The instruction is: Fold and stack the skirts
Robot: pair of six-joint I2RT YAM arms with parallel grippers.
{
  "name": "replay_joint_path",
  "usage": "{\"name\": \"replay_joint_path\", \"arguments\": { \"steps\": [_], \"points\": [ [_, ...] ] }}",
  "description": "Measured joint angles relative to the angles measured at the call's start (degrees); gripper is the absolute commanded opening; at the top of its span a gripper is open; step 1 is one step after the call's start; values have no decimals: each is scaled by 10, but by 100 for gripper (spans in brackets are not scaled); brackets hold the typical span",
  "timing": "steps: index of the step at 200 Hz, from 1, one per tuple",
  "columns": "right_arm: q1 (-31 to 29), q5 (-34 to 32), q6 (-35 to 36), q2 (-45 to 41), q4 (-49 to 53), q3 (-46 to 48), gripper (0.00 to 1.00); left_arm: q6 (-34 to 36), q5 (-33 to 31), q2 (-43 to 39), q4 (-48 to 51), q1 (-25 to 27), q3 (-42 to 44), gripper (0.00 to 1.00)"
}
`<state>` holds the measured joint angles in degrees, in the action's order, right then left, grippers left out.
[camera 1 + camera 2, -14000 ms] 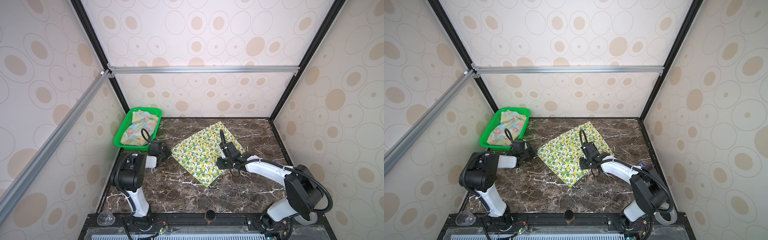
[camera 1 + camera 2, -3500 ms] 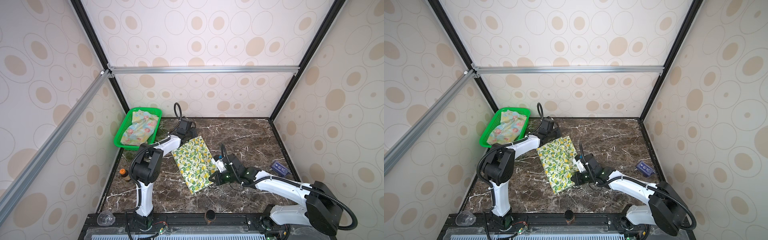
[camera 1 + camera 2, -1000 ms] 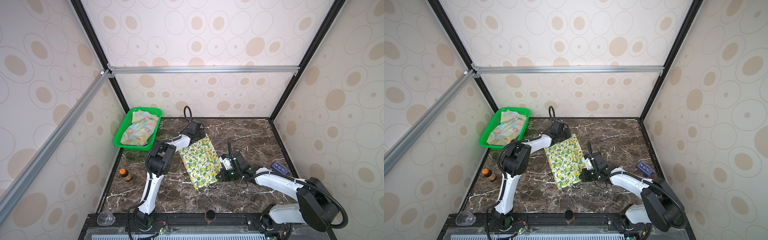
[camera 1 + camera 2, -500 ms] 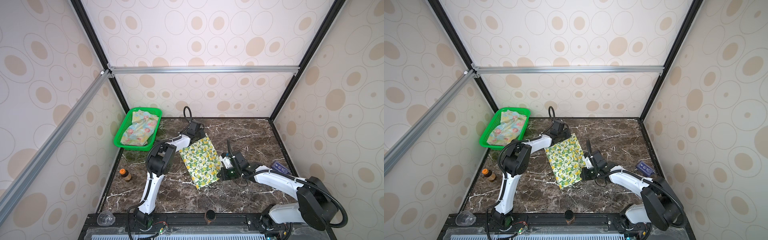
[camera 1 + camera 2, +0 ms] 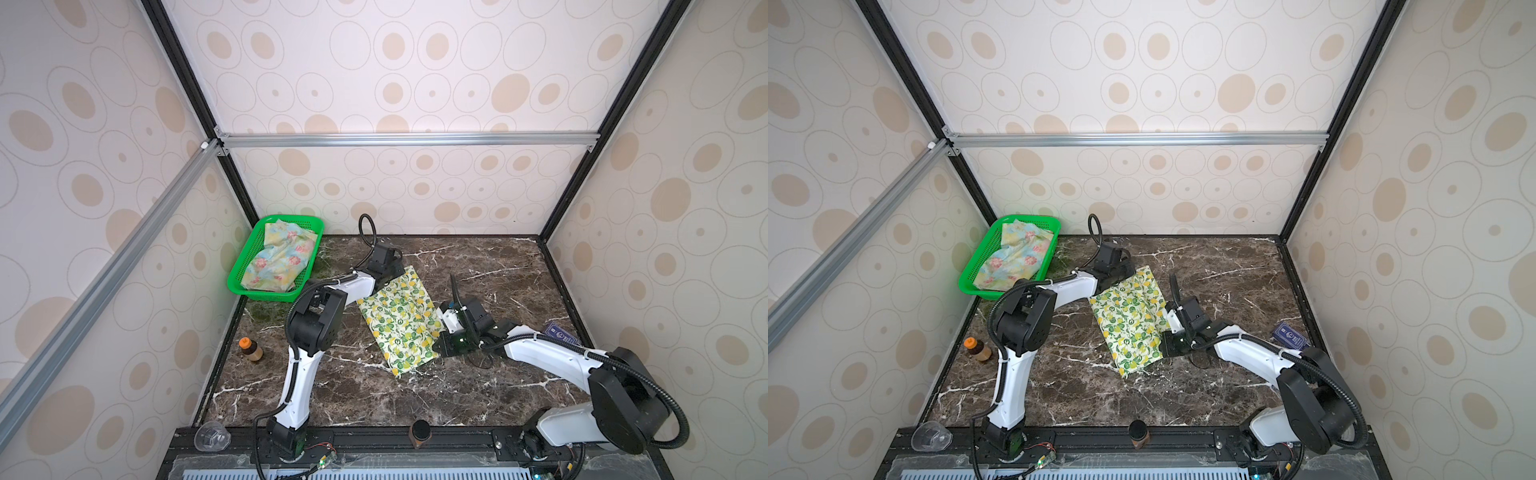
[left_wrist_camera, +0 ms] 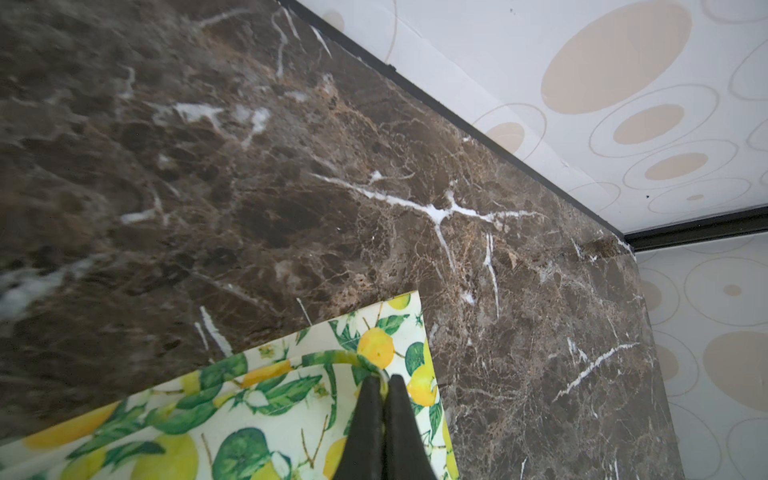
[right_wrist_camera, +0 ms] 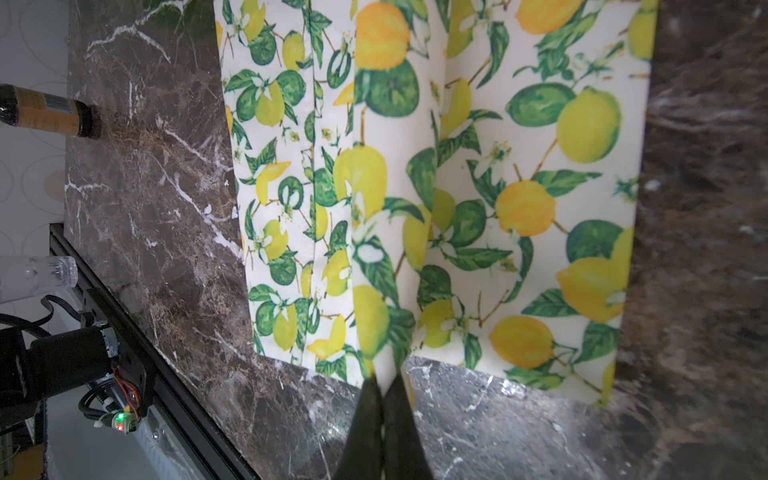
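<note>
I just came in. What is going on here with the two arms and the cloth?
Two robot arms are folding a cream cloth skirt printed with yellow lemons and green leaves on the dark marble table. The left gripper is shut on its far end, the right gripper on its long edge beside the right arm. The pastel skirt with pink flowers lies crumpled in the green plastic mesh basket, so nothing is stacked yet.
</note>
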<state>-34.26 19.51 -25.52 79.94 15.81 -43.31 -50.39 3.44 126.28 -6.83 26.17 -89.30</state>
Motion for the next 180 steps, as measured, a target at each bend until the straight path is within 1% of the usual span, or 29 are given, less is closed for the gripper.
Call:
{"name": "replay_joint_path", "arguments": {
  "steps": [35, 91, 155, 161, 168, 180],
  "points": [
    [0, -4, 15, 1, 9, -21, 0, 0, -2, -19, -9, -6, 3, 0],
    [0, -17, 29, 20, 13, -34, 0, 0, 4, -19, -14, -7, 0, 0],
    [10, -26, 39, 40, 13, -34, 0, -6, 17, 15, -22, -7, -16, 0],
    [12, -27, 40, 42, 12, -34, 4, -8, 18, 19, -22, -7, -17, 0],
    [15, -27, 41, 46, 11, -34, 12, -9, 18, 23, -23, -7, -17, 0],
    [19, -27, 42, 52, 7, -34, 24, -10, 20, 27, -23, -7, -17, 0]
  ]
}}
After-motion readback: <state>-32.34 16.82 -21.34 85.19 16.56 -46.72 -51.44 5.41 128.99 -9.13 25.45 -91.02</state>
